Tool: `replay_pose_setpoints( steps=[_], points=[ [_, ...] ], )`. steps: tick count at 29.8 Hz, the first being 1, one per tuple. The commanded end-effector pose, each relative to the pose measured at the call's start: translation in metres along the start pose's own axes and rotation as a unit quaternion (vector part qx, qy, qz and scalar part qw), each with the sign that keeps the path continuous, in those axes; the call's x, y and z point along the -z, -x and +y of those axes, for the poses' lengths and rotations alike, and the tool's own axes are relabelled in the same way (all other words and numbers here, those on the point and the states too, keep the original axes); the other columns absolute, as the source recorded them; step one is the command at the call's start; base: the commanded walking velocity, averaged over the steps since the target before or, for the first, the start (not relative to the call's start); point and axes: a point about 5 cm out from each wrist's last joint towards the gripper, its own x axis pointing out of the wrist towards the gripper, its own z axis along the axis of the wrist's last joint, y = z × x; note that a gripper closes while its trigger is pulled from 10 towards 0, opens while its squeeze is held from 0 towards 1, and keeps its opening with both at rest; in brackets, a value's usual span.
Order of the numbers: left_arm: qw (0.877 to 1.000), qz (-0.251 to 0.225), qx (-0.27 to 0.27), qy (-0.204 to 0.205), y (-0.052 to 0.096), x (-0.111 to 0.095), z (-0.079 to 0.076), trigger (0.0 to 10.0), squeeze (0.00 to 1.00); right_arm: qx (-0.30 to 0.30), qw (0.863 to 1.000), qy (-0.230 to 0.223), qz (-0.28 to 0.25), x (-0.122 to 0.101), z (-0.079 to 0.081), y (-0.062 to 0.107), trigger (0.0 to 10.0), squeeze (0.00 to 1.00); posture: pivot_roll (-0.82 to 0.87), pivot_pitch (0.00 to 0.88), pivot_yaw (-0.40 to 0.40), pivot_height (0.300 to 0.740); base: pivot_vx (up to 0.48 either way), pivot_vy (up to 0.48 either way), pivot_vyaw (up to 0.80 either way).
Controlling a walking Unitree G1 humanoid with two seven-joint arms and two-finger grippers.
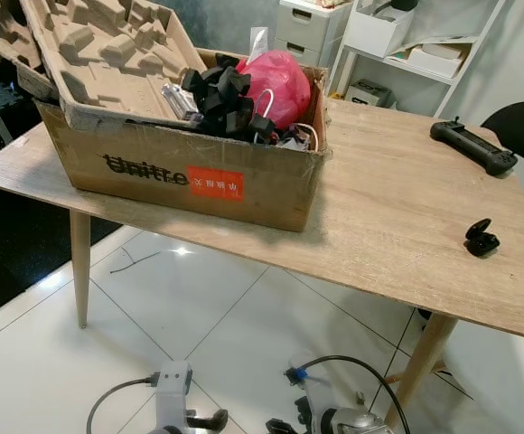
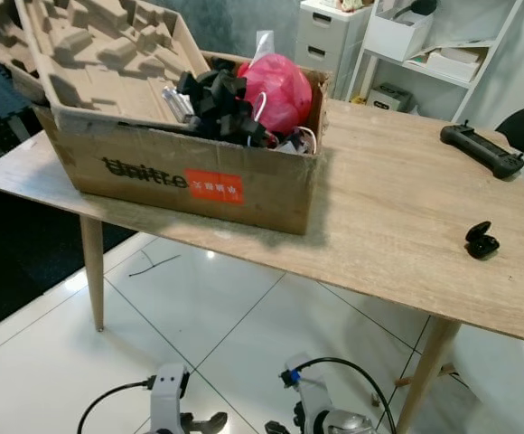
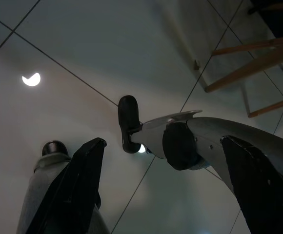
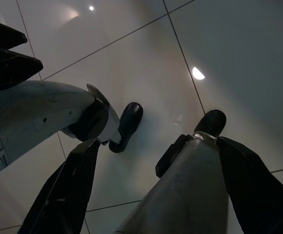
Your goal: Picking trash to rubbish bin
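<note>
Ahead, a brown corrugated cardboard box [image 1: 190, 172] brims with moulded pulp trays [image 1: 108, 45] and a glossy pink plastic bag [image 1: 280, 83] on a pale wood-grain table [image 1: 397, 217]; both grippers, left [image 3: 163, 180] and right [image 4: 156, 185], hang close together, empty.

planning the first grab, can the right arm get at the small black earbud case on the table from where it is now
Probably not yet. The right gripper hangs in front of the legs, fingers open, well below the table. The earbud case sits alone near the right edge, nothing blocking it, so raising the arm should do.

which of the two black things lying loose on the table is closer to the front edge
The small black earbud case, sitting open near the table's front right. The long black controller lies further back, toward the shelves.
</note>
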Motion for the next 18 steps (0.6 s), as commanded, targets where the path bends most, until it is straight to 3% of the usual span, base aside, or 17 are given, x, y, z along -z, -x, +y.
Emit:
replay_pose_setpoints(
  steps=[1,18],
  points=[
    [1.0,0.017,0.0,0.006,0.001,0.0078,-0.0005,10.0,0.0,-0.001,1.0,-0.008,0.01,0.0047,0.0006,0.0003,10.0,0.0,0.04,0.093,-0.046,0.74,0.0,0.0,0.0],
    [1.0,0.029,0.004,0.0,0.0,0.0092,-0.0025,10.0,0.0,0.0,1.0,-0.004,0.016,0.0058,0.0005,0.0004,10.0,0.0,0.04,0.086,-0.044,0.74,0.0,0.0,0.0]
  ],
)
